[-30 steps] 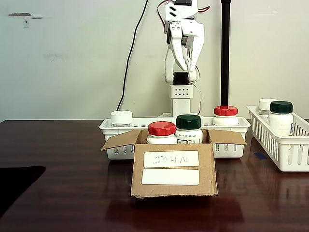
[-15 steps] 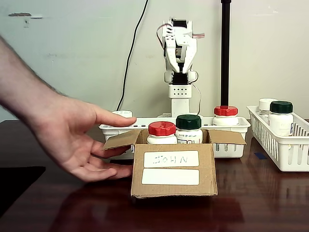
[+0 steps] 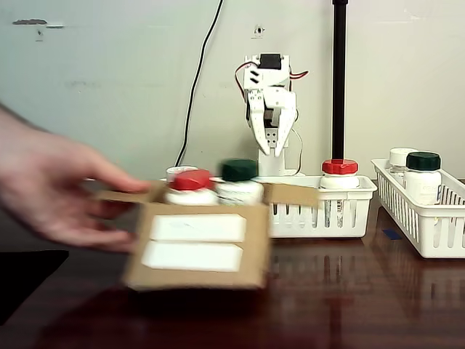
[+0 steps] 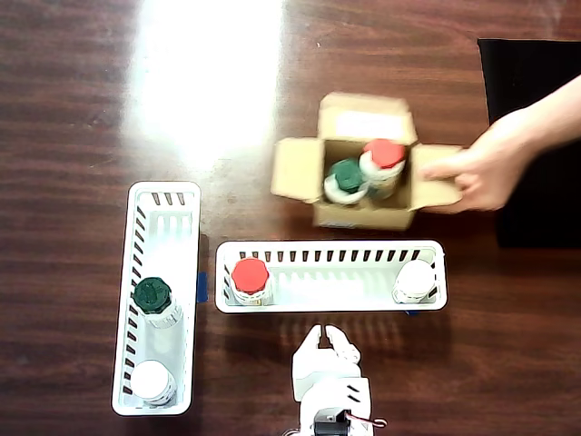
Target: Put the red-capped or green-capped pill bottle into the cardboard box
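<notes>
The cardboard box (image 3: 196,243) sat on the dark wooden table (image 3: 378,298), its flaps open upward, and in the fixed view it was blurred. Two labels faced the fixed camera on its near wall. Inside it stood a red-capped bottle (image 3: 191,186) and a green-capped bottle (image 3: 238,180), side by side and touching, both upright with caps up and long axes vertical. In the overhead view the red cap (image 4: 385,154) lay to the right of the green cap (image 4: 346,174).

A person's hand (image 3: 51,190) gripped the box at its left side in the fixed view, fingers on the flap and wall.

The gripper (image 3: 272,142) hung behind the long white basket (image 3: 320,211), fingers angled forward and down, folded back close to the arm's base. Its jaws stood slightly apart and held nothing, touching nothing.

The long basket held another red-capped bottle (image 3: 339,174) at its right end and a white-capped bottle (image 4: 417,281) at the other end. A second white basket (image 3: 425,222) at the far right held a green-capped bottle (image 3: 423,177) and a white-capped one (image 3: 399,161), both upright.
</notes>
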`<action>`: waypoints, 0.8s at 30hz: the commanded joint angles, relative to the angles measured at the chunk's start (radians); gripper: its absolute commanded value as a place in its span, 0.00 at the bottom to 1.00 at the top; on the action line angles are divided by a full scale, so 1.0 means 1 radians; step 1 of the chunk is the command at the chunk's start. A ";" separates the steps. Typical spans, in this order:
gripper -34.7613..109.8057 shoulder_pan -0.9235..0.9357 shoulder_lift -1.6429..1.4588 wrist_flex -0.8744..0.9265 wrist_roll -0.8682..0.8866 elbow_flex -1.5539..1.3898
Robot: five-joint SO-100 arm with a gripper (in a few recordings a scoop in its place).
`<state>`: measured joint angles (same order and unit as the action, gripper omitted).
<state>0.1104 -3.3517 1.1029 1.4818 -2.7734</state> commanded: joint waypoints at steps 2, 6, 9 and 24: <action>0.25 -0.066 -0.084 -0.091 -0.028 -0.080; 0.25 -0.130 -0.084 -0.181 -0.055 -0.187; 0.25 -0.198 -0.086 -0.141 -0.095 -0.187; 0.25 -0.305 -0.083 0.041 0.020 -0.187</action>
<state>-0.1212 -3.3517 1.1321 1.6536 -2.9621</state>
